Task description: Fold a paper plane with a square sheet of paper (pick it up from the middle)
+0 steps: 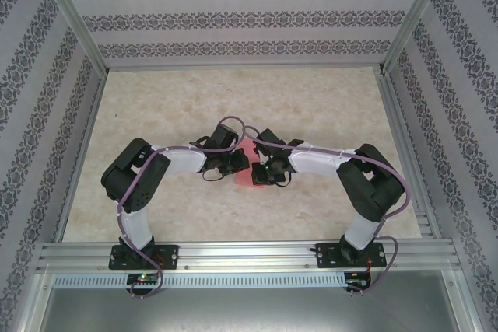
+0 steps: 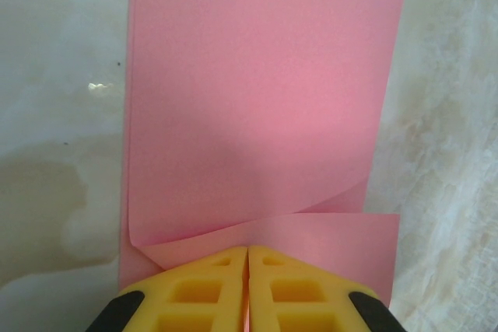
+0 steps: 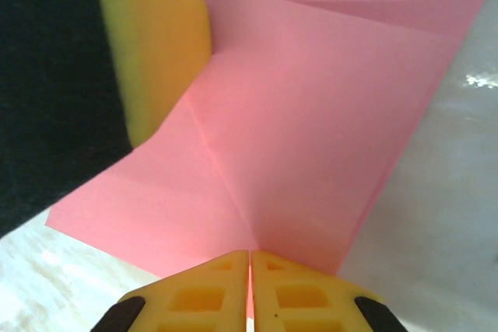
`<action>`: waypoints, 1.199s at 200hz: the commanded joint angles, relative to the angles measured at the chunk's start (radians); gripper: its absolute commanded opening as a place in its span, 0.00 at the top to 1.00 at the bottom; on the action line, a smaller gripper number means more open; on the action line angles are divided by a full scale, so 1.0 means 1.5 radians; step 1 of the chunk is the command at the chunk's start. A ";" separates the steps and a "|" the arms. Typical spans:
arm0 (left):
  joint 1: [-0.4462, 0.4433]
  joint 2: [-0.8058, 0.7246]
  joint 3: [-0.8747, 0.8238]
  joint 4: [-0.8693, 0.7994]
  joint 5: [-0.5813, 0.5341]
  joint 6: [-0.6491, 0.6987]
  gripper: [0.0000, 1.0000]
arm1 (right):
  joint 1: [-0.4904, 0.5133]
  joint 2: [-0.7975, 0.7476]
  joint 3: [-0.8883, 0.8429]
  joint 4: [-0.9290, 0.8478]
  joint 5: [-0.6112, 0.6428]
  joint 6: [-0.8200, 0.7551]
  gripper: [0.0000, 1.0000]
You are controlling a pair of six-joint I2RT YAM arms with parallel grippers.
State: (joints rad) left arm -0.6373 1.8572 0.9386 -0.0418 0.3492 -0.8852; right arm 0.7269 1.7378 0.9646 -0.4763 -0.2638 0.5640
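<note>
- The counter (image 1: pixel 311 106): marbled beige, seen whole from the top view.
- The square sheet of paper (image 1: pixel 247 174): pink, at frame centre between both arms. The wrist views reveal its folded layers and a crease.
- The left hand (image 2: pixel 247 250): closed, pinching the sheet's middle at bottom centre.
- The right hand (image 3: pixel 250 254): closed on the sheet's edge, and the crease runs into its tips.

Lab test booth: aluminium frame (image 1: pixel 249 253), patterned walls (image 1: pixel 233 21), marble-look tabletop (image 1: pixel 311 106).
</note>
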 commanded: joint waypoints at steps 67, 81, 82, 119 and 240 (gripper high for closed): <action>-0.013 0.048 -0.028 -0.069 -0.049 -0.003 0.90 | 0.005 0.023 0.001 -0.019 0.017 -0.016 0.89; -0.013 0.047 -0.028 -0.071 -0.049 -0.003 0.90 | 0.002 0.023 -0.006 -0.016 0.015 -0.017 0.89; -0.012 0.047 -0.028 -0.071 -0.049 -0.003 0.90 | 0.002 0.023 -0.006 -0.015 0.014 -0.016 0.89; -0.012 0.051 -0.021 -0.093 -0.059 -0.001 0.90 | -0.004 0.019 -0.028 0.000 -0.001 -0.020 0.89; -0.012 0.056 -0.020 -0.127 -0.086 -0.003 0.90 | -0.042 -0.009 -0.152 0.089 -0.090 -0.064 0.89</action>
State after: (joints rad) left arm -0.6441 1.8580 0.9470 -0.0612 0.3275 -0.8852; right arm 0.6712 1.6970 0.8085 -0.2665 -0.3771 0.5030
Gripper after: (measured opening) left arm 0.101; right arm 0.113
